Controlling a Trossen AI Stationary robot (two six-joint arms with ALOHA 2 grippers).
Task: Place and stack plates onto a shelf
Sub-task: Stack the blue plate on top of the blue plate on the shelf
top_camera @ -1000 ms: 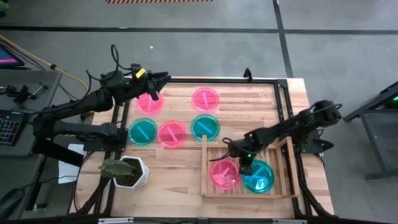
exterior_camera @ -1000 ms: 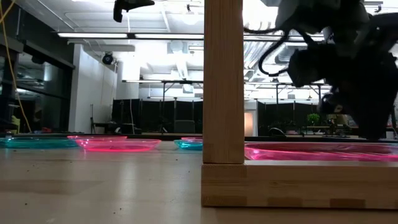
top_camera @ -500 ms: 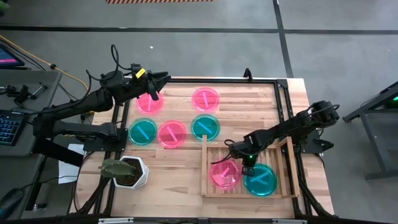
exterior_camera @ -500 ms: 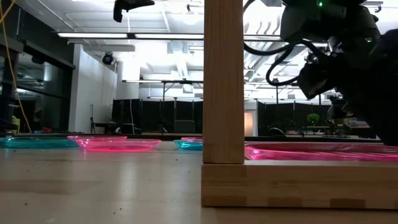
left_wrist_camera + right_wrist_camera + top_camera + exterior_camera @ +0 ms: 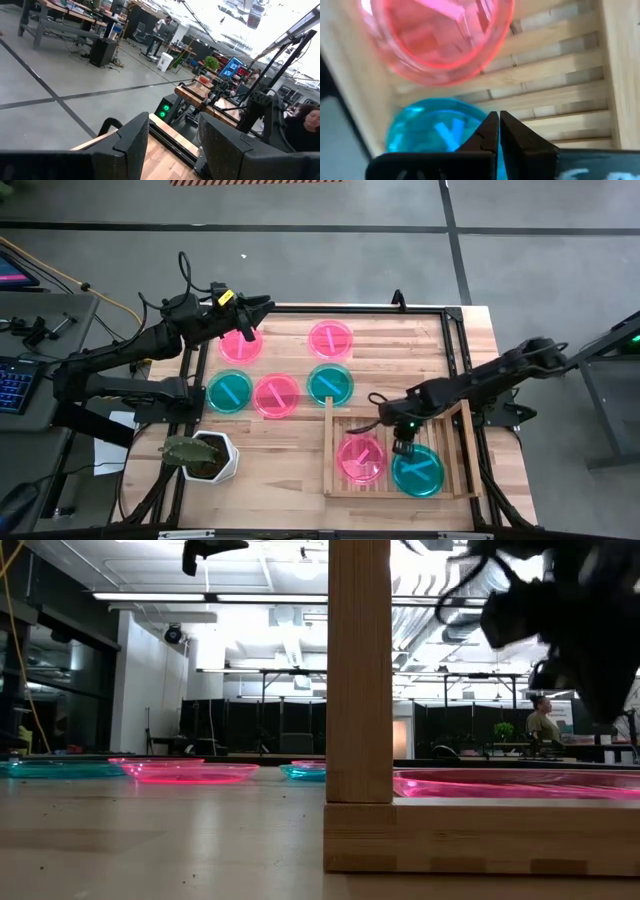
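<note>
On the light-wood shelf a pink plate and a teal plate lie flat side by side on the slats. Three pink plates and two teal plates lie flat on the table. My right gripper hangs shut above the shelf, over the far edge of the teal plate and clear of both plates; its wrist view shows the teal plate and the pink plate below the gripper. My left gripper waits open at the table's far left corner, above the far-left pink plate.
A white hexagonal plant pot stands near the table's near left corner. In the low view the shelf's upright wooden post fills the middle. A desk with a keyboard stands left of the table. Bare wood lies between the pot and the shelf.
My right gripper has risen off the teal plate on the shelf and drawn back a little toward the table's far right. The teal plate slid slightly toward the near edge and now lies flat on the slats.
</note>
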